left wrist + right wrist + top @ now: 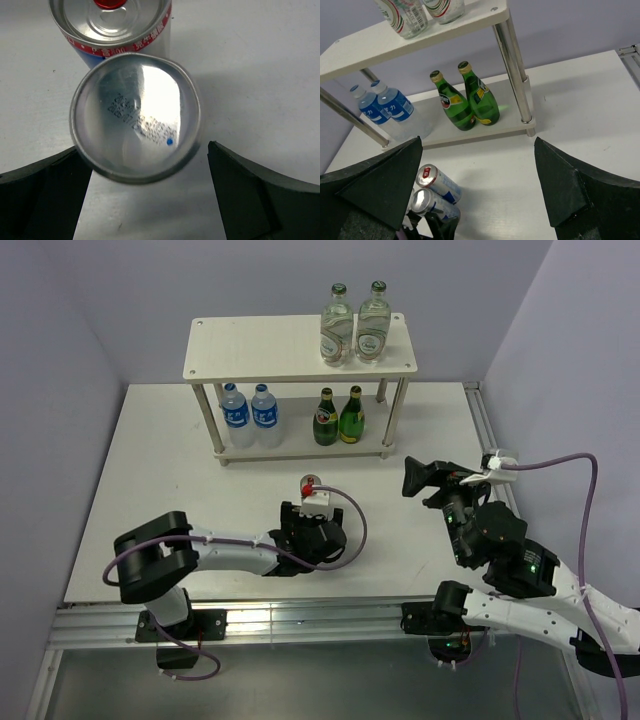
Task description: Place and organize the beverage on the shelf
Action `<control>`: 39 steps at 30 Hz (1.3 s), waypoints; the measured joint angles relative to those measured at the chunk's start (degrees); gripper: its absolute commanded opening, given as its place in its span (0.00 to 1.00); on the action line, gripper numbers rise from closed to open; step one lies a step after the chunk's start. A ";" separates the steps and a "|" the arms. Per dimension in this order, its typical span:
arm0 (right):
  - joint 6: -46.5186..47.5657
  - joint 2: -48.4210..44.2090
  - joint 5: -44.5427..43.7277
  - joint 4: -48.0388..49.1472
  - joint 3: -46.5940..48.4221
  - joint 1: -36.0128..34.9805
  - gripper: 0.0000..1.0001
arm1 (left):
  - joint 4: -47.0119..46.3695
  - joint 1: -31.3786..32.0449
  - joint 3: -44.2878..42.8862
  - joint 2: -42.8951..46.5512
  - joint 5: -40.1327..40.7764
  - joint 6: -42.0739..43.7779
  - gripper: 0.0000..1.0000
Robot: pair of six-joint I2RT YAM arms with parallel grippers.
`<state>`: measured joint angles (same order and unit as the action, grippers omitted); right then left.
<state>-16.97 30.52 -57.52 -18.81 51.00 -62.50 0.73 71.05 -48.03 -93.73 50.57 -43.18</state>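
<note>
The shelf [270, 345] stands at the back of the table and also shows in the right wrist view [395, 42]. Its top board carries two clear glass bottles [355, 325]. Its lower board holds two water bottles [250, 416] and two green bottles [338, 417]. Two slim cans stand in front of the shelf. One has a red tab [310, 483] [112, 20] [437, 182]. The other stands bottom end up [135, 120] [427, 202]. My left gripper [316, 512] [150, 150] is open around the upturned can. Its fingers are both apart from the can. My right gripper [422, 480] [477, 140] is open and empty, to the right.
The white table [170, 500] is bounded by purple walls at the left, back and right. A metal rail [300, 620] runs along the near edge and another [482, 425] along the right side. A purple cable [560, 465] loops above the right arm.
</note>
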 measured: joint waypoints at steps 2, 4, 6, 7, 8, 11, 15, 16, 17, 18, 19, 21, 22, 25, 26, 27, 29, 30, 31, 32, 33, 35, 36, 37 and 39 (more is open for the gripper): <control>0.00 -0.55 -0.13 -0.46 0.00 0.00 1.00 | -2.16 -0.70 0.00 -2.01 1.40 0.04 1.00; 0.00 -0.94 -0.28 -1.03 0.00 0.00 1.00 | -4.20 -1.53 0.00 -3.19 2.40 0.48 0.99; -0.02 -1.11 -0.35 -1.60 0.00 0.00 1.00 | -6.67 -2.51 0.00 -4.00 3.43 0.81 0.96; -0.04 -1.11 -0.35 -1.75 0.00 0.00 1.00 | -7.61 -2.91 0.00 -4.24 3.78 1.07 0.93; -0.07 -1.11 -0.33 -1.88 0.00 0.00 1.00 | -8.50 -3.32 0.00 -4.46 4.00 1.49 0.90; -0.07 -1.07 -0.33 -1.86 -0.04 0.00 1.00 | -10.91 -4.39 0.00 -4.92 4.39 2.47 0.74; 0.00 -0.81 -0.35 -1.46 -0.79 0.00 1.00 | -12.55 -4.72 -0.11 -5.03 4.81 3.87 0.48; 0.04 -0.66 -0.35 -1.44 -1.14 0.00 1.00 | -12.61 -4.74 -0.11 -5.03 4.83 4.15 0.27; 0.07 -0.50 -0.35 -1.38 -1.40 0.00 1.00 | -12.61 -4.76 -0.11 -5.03 4.83 4.46 0.18; 0.09 -0.31 -0.35 -1.38 -1.68 0.00 1.00 | -12.41 -4.76 -0.11 -4.98 4.83 4.48 0.12; 0.09 -0.11 -0.33 -1.38 -1.86 0.00 1.00 | -12.07 -4.74 -0.11 -4.85 4.83 4.35 0.00; 0.09 0.20 -0.35 -1.36 -1.92 0.00 1.00 | -9.25 -4.50 -0.11 -3.89 4.79 3.26 0.00; 0.09 0.22 -0.35 -1.36 -1.92 0.00 1.00 | -7.06 -4.31 -0.13 -3.10 4.79 2.71 0.00; 0.11 0.13 -0.37 -1.31 -1.92 0.00 1.00 | 2.08 -3.04 -0.83 0.37 4.63 0.22 0.00; 0.13 0.11 -0.37 -1.31 -1.92 0.00 1.00 | 5.68 -2.54 -1.57 1.81 4.44 -0.48 0.00; 0.15 0.04 -0.37 -1.31 -1.92 0.00 1.00 | 8.98 -2.05 -2.45 3.37 4.26 -1.01 0.00; 0.20 -0.13 -0.37 -1.27 -1.92 0.00 1.00 | 15.74 -1.42 -5.38 6.91 3.13 -1.16 0.00; 0.26 -0.22 -0.37 -1.22 -1.92 0.00 1.00 | 19.54 -1.25 -7.89 9.14 2.69 -0.90 0.00; 0.28 -0.28 -0.37 -1.18 -1.92 0.00 1.00 | 21.46 -1.27 -9.66 10.40 2.56 -0.48 0.00; 0.28 -0.37 -0.35 -1.05 -1.95 0.00 1.00 | 24.04 -1.40 -12.31 11.85 2.34 0.24 0.00; 0.28 -0.44 -0.35 -0.90 -1.95 0.00 1.00 | 26.49 -1.57 -15.47 13.05 2.40 1.53 0.00; 0.31 -0.57 -0.33 -0.72 -1.95 0.00 1.00 | 29.81 -2.45 -22.25 15.17 1.86 4.37 0.00; 0.31 -0.66 -0.33 -0.66 -1.95 0.00 1.00 | 31.17 -3.17 -25.90 15.85 1.44 6.40 0.00; 0.31 -0.81 -0.33 -0.57 -1.95 0.00 1.00 | 31.58 -4.17 -29.27 16.52 0.90 8.37 0.00; 0.31 -1.16 -0.33 -0.42 -1.95 0.00 1.00 | 31.85 -7.48 -35.39 17.62 -0.50 13.05 0.00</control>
<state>-16.67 29.36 -57.84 -19.22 49.06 -62.50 32.58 63.57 -83.42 -76.12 50.06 -30.13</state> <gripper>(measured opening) 0.997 0.590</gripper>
